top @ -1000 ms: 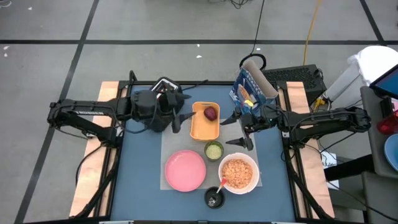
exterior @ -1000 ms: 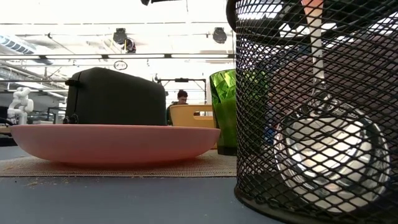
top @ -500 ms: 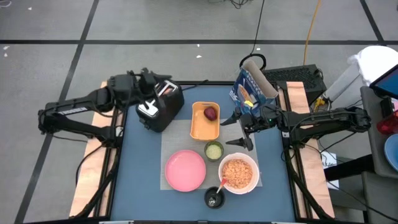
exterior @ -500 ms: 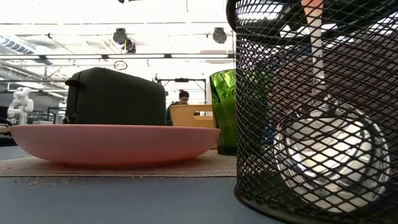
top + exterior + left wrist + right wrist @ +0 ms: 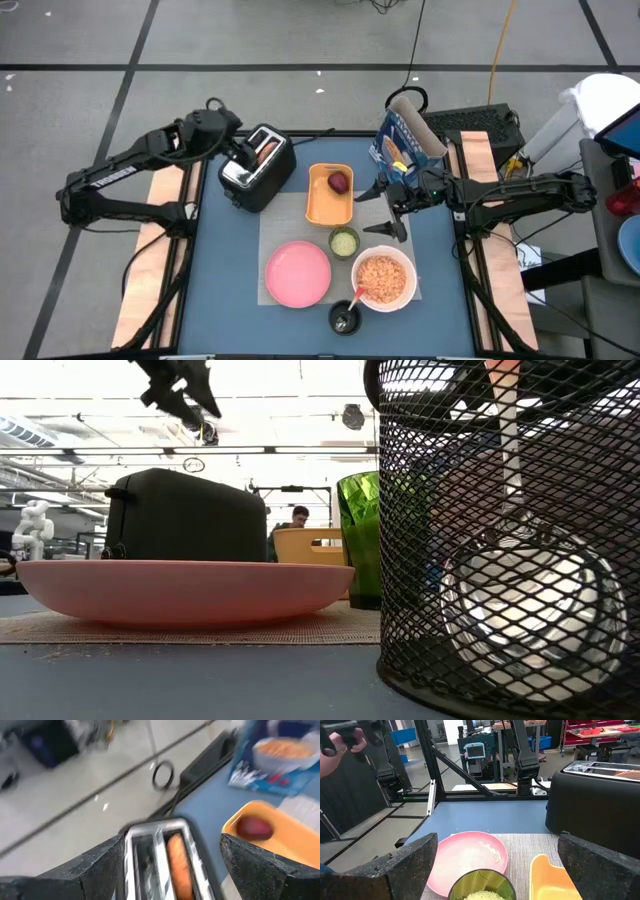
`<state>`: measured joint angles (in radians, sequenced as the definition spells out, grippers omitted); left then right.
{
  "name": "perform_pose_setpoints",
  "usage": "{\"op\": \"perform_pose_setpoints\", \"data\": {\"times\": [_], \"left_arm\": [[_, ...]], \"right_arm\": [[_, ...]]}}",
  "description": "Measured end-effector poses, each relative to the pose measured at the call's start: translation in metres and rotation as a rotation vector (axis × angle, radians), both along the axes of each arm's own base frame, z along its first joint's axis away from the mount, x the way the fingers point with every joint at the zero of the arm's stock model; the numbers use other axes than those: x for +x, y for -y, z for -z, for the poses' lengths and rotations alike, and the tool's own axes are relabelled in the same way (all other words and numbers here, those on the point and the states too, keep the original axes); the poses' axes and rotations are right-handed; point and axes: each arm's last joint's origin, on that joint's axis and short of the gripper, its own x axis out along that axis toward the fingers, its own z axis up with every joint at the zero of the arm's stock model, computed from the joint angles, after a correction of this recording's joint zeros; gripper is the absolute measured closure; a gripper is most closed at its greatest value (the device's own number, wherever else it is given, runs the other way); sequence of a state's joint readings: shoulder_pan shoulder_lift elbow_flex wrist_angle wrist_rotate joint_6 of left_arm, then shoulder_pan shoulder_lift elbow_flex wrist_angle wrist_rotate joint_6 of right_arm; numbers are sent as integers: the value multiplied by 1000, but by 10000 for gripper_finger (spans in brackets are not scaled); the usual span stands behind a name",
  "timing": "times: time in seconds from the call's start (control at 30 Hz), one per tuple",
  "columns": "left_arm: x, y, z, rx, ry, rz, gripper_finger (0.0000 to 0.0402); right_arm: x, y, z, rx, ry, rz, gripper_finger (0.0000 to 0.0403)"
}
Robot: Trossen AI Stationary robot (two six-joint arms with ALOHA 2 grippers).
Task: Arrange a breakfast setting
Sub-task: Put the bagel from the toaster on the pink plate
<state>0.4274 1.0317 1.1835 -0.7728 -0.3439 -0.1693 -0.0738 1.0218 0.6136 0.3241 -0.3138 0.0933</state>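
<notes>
Blue table (image 5: 230, 260), toast (image 5: 264, 150) half-hidden in toaster (image 5: 255, 168)

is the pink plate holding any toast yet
No: in the high view the pink plate lies bare on the mat, while the toast sits in a slot of the toaster.
</notes>
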Motion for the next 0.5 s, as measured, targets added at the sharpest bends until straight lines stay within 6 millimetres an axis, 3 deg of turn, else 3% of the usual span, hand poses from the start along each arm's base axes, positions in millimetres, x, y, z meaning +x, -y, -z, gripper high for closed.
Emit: {"op": "perform_pose_setpoints", "data": {"times": [0.17,0.5], "left_arm": [[8,-12,11,-64,-20,-75,73],[42,-34,46,-146,-161,-109,74]], "right_arm": [[0,0,0,0,0,1,5],[0,0,0,0,0,2,5]]}}
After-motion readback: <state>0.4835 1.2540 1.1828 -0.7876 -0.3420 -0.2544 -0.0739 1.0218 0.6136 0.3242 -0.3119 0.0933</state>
